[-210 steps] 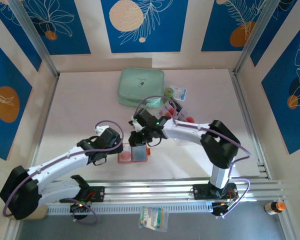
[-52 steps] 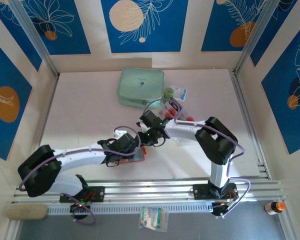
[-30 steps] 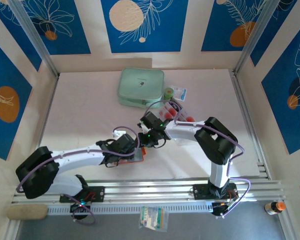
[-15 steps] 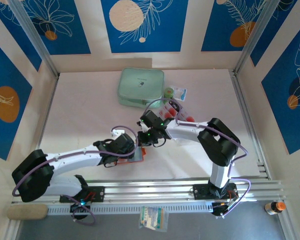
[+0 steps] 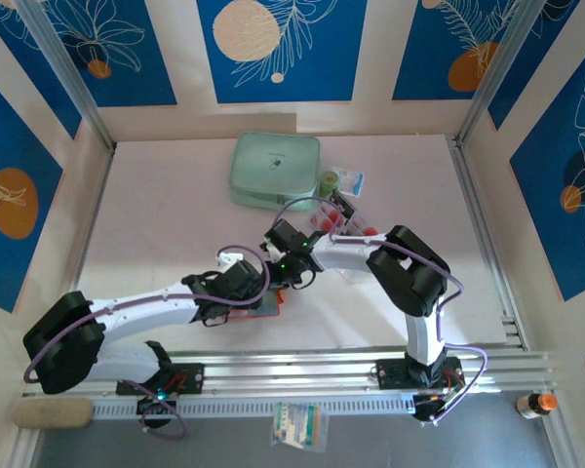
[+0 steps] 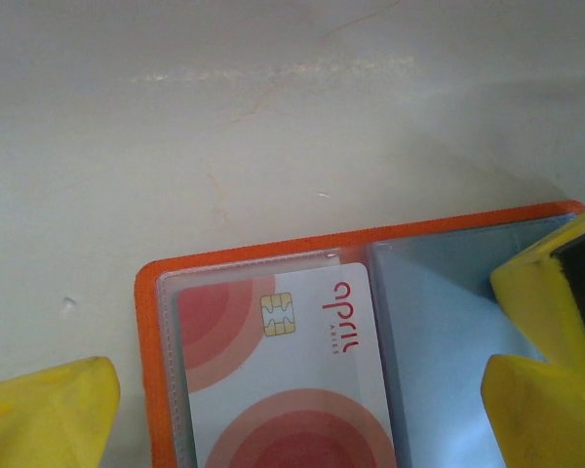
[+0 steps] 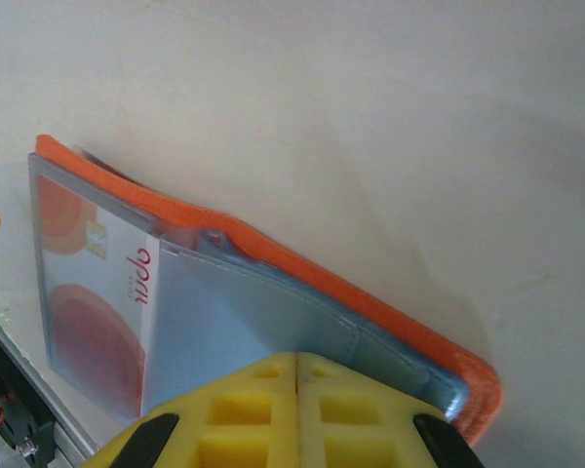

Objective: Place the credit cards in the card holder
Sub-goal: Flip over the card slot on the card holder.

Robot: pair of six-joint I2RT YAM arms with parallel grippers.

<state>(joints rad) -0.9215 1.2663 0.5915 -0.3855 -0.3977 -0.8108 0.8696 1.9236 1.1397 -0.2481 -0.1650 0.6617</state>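
One card [image 6: 273,322] is already tucked into the card holder [image 6: 370,229], other cards [image 5: 356,226] are left further back. The left hand [image 6: 297,405] is spread, the right hand [image 7: 297,390] pressed together.

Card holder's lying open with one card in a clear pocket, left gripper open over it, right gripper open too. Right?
Not quite: the right gripper is shut, its fingers pressed together at the card holder edge, as the right wrist view shows. The card does sit in a pocket, and the left gripper is open.
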